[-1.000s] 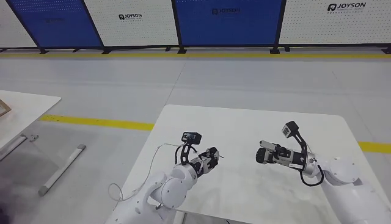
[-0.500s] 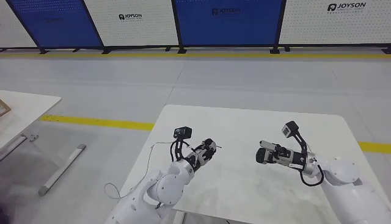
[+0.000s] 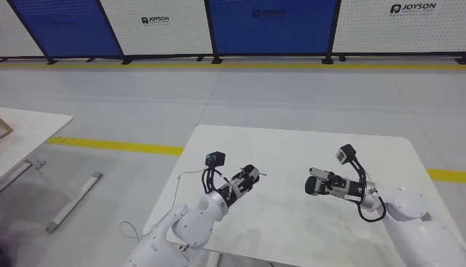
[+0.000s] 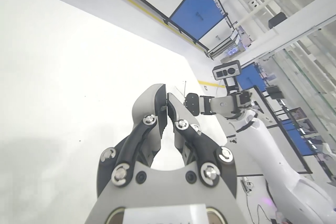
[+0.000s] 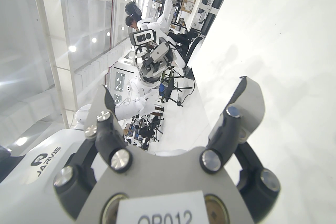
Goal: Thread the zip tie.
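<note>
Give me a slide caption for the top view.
Above a white table, the left gripper pinches a thin zip tie, opposite the open right gripper.

Above the table (image 3: 291, 140), we find open room between left gripper (image 3: 253, 172) and right gripper (image 3: 310, 180); only the left's zip tie (image 3: 260, 173) juts in.

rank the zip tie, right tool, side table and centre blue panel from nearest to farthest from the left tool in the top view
1. zip tie, pinched in the left tool itself
2. right tool, facing it on the robot's right
3. side table, at the view's left edge
4. centre blue panel, at the far back
</note>
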Tool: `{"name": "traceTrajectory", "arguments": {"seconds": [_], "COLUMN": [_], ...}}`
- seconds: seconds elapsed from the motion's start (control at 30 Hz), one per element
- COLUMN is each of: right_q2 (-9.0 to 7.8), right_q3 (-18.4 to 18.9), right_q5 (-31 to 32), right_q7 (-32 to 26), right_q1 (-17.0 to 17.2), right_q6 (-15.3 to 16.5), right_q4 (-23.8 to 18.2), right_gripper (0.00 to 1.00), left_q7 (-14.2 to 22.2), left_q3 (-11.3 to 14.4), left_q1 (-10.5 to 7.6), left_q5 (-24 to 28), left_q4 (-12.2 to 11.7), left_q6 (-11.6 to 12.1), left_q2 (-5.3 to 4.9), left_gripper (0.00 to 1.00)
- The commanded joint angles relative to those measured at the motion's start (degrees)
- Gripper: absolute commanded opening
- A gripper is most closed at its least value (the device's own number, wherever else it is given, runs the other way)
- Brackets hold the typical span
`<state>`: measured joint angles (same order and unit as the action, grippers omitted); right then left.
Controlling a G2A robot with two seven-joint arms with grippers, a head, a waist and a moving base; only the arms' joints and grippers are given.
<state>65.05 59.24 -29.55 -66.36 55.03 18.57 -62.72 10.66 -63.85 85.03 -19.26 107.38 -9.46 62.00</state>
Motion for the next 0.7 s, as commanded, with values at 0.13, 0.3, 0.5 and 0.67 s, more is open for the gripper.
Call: {"name": "traceTrajectory", "arguments": {"seconds": [0.13, 0.3, 0.5, 0.67], "right_q2": [0.0, 0.0, 0.0, 0.0], "right_q3": [0.0, 0.0, 0.0, 0.0], "right_q5": [0.0, 0.0, 0.0, 0.0], "right_q7": [0.0, 0.0, 0.0, 0.0], "right_q1": [0.0, 0.0, 0.0, 0.0], "right_q6": [0.0, 0.0, 0.0, 0.0], "right_q4": [0.0, 0.0, 0.0, 0.0], "right_gripper": [1.0, 1.0, 1.0, 1.0], "left_q7": [-2.1, -2.1, -2.4, 1.0], "left_q3": [4.6, 4.6, 4.8, 5.4], "left_q1": [-1.72, -1.72, -1.55, -2.54], "left_q5": [-8.1, -8.1, -5.4, 1.4], "left_q4": [-2.3, -2.3, -2.8, -5.1], "left_q6": [-4.4, -4.4, -3.4, 5.9], "left_q2": [0.72, 0.72, 0.97, 1.35], "left_gripper": [0.0, 0.0, 0.0, 0.0]}}
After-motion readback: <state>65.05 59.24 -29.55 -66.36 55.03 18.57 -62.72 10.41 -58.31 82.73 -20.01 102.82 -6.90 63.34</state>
